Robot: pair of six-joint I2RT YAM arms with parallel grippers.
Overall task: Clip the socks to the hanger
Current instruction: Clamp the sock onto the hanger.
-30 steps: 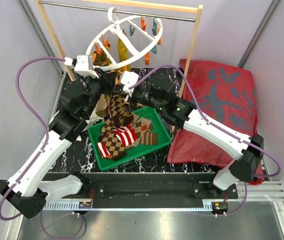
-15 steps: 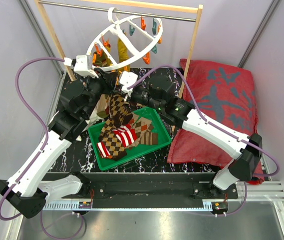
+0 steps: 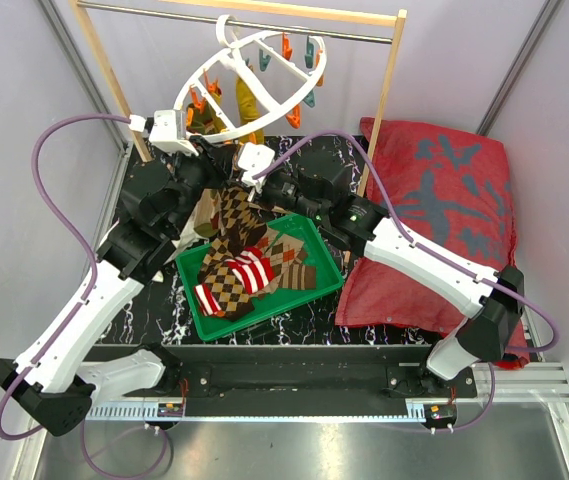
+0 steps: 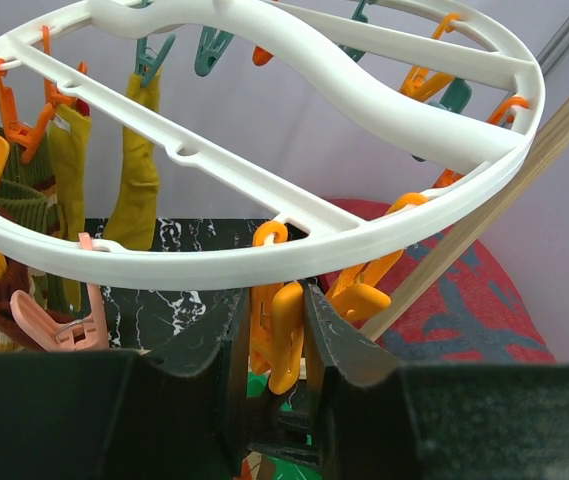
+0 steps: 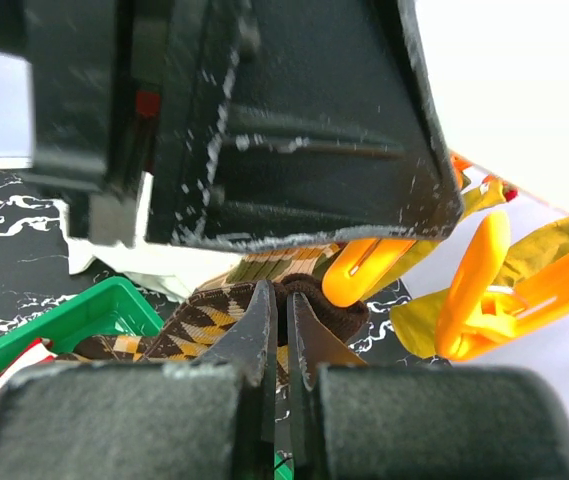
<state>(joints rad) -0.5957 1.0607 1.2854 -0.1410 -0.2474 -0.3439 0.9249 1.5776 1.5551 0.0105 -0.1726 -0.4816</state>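
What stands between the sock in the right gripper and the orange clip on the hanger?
Nothing visible does. The right gripper holds the argyle sock by its cuff, close to the orange clip, which the left gripper pinches.

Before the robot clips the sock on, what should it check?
1. Right claw has the sock: ok, shut on its cuff.
2. Left claw has an orange clip: ok, its fingers press both sides of it.
3. Clip's mouth is open wide enough: cannot tell, the mouth is hidden.
4. Cuff is inside the clip's mouth: cannot tell; the right wrist view shows the cuff just beside an orange clip.
5. Hanger hangs on the rod: ok, its hook is over it.
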